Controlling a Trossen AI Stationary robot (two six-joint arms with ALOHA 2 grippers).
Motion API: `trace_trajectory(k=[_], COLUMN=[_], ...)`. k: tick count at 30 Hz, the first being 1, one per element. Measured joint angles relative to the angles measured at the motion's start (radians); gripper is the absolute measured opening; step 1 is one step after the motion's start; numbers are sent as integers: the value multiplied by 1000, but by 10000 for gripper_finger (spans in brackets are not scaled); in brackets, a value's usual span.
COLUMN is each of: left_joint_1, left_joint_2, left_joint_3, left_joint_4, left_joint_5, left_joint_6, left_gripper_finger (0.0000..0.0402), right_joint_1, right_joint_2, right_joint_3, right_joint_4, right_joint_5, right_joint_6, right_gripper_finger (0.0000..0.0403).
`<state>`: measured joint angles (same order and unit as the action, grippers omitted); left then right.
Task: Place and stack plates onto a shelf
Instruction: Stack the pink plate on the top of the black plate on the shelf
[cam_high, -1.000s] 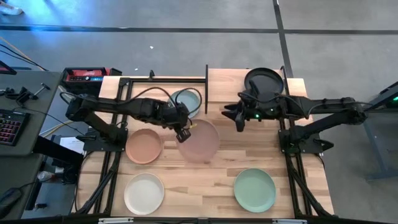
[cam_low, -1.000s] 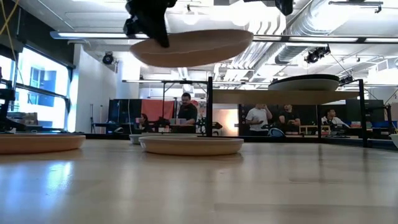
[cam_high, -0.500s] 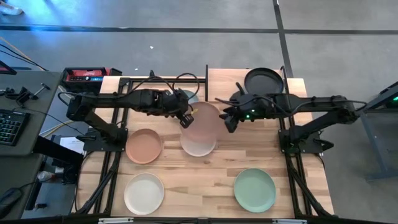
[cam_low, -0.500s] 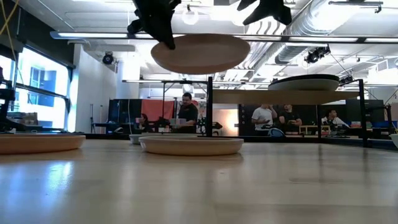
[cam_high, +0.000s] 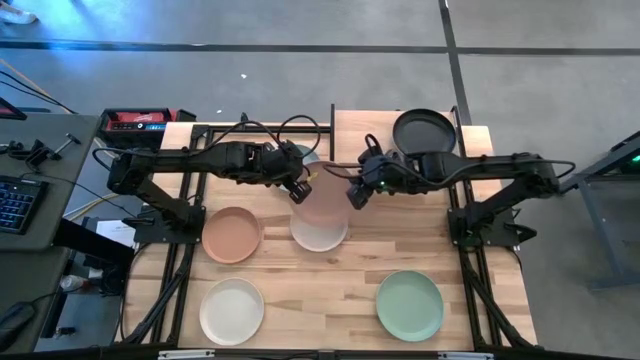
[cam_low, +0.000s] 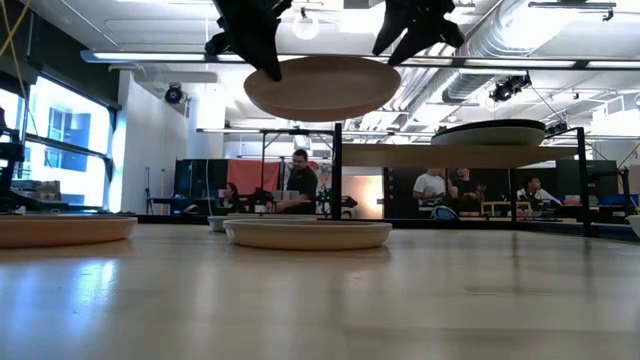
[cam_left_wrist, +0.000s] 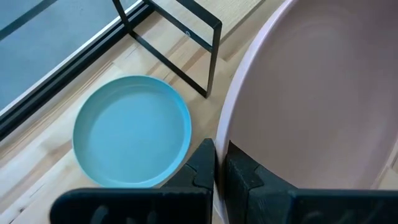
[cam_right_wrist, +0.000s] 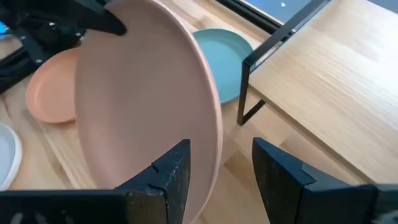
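Right now my left gripper (cam_high: 296, 192) pinches the pink plate (cam_high: 322, 199) mid-frame while my right gripper (cam_right_wrist: 217, 180) straddles its rim partly open; a mistimed handover could drop it.

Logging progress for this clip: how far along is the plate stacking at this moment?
Early. Done: the black plate sits on a pale plate on the shelf. In hand: the left hand grips the pink plate in the air, and the open right hand is at its opposite rim, apparently for a handover. Left on the table: the blue plate, orange plate, white plate, green plate and a pale plate under the pink one.
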<state>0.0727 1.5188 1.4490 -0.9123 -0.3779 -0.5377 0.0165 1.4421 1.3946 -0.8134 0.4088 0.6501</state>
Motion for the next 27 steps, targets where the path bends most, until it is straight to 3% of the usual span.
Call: trace_trajectory(k=[11,15,22,27], left_joint_1=[0,0,0,0], left_joint_2=[0,0,0,0], left_joint_3=[0,0,0,0], left_joint_4=[63,63,69,76], left_joint_5=[7,7,8,8], left_joint_6=[18,19,19,16], left_gripper_finger=[1,1,1,13], right_joint_1=[-10,-10,-11,-11], right_joint_2=[19,20,20,20], right_joint_3=[-1,-1,-1,-2], right_joint_4=[0,2,-8,-12], right_joint_5=[-16,-24,-41,-36], right_joint_6=[50,50,50,76], right_gripper_finger=[148,116,17,6])
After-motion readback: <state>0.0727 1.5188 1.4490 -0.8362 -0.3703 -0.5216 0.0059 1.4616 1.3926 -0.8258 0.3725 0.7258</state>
